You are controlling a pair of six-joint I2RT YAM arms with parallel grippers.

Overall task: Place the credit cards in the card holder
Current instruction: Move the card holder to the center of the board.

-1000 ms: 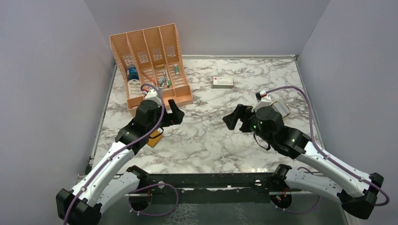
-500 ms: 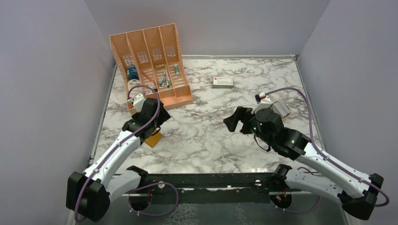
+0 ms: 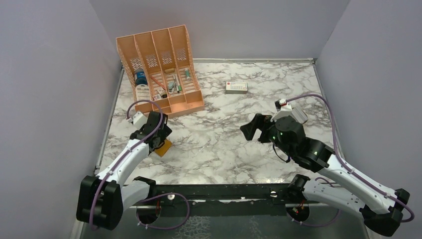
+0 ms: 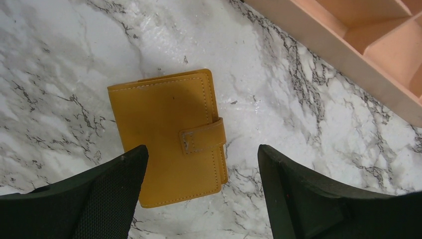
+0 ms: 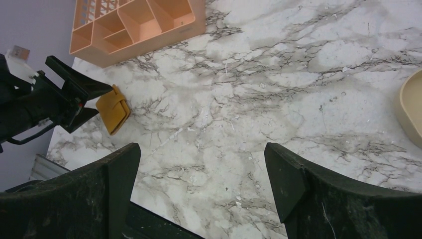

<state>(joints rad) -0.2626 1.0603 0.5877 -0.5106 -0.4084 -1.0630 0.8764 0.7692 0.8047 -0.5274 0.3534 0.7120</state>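
Observation:
The card holder (image 3: 164, 147) (image 4: 164, 132) is a mustard-orange wallet lying shut and flat on the marble, its strap closed across the front. My left gripper (image 3: 159, 135) (image 4: 201, 149) hovers right over it, open. In the left wrist view one finger covers the card holder's lower left corner and the other stands off to its right, over bare marble. My right gripper (image 3: 251, 129) (image 5: 201, 149) is wide open above the table's middle, with nothing between its fingers. It sees the card holder (image 5: 113, 110) far to the left. I cannot make out the credit cards in any view.
A large orange desk organiser (image 3: 159, 69) (image 4: 378, 45) (image 5: 134, 25) stands at the back left, close behind the card holder. A white box with a red mark (image 3: 236, 87) lies at the back centre. A tan dish (image 5: 412, 107) shows its rim at the right.
My left arm has swung down and left from beside the organiser to over the card holder, and its jaws have narrowed a little. The right arm has shifted slightly.

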